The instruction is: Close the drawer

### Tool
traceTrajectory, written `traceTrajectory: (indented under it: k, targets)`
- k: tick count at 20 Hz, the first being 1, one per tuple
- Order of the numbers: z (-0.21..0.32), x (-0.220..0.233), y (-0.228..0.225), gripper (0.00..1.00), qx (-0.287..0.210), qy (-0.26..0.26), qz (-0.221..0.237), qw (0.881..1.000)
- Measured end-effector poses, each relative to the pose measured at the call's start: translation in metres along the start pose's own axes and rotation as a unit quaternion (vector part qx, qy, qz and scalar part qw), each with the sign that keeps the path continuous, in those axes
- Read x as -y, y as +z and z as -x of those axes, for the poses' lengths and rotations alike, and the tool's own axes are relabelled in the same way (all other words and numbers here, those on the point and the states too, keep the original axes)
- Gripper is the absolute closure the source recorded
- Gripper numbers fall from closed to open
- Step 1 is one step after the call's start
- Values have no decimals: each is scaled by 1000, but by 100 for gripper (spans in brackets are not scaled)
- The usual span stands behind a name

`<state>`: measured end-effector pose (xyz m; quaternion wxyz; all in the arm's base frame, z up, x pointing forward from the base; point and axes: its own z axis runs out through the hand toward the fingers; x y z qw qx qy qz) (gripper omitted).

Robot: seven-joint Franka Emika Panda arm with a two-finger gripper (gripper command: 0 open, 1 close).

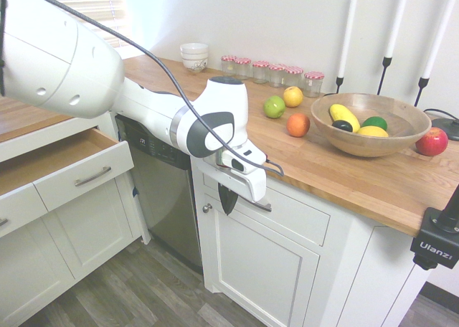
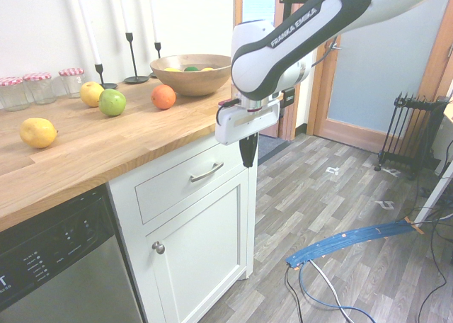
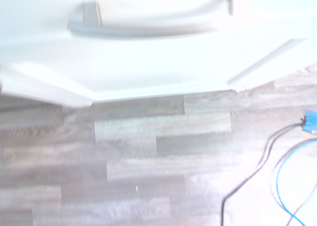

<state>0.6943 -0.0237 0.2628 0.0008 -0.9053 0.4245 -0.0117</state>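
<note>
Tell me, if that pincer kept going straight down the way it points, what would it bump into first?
Probably the wood-look floor. The shut pincer hangs in front of the closed drawer, beside its handle, with nothing visible beneath, though depth is hard to judge.

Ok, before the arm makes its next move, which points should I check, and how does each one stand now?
1. Drawer front flush with the cabinet: ok.
2. Gripper shut, nothing held: ok.
3. Gripper apart from the handle: ok in the second exterior view.
4. Orange and other fruit away from the counter edge: ok.
5. Second drawer, left of the dishwasher: not ok, it stands open.
</note>
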Motion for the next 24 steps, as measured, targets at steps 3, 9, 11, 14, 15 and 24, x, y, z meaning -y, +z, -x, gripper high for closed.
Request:
traceTrajectory:
  k: [3, 9, 11, 14, 15, 24]
  targets:
    - [11, -30, -34, 100, 7, -9, -4, 1000]
    - [51, -95, -105, 0, 8, -22, -22, 999]
    - [69, -118, -121, 0, 6, -26, -24, 999]
    - [102, -152, -137, 0, 6, -32, -26, 999]
    - [114, -164, -139, 0, 7, -34, -26, 999]
    - [202, -249, -150, 0, -3, -40, -29, 999]
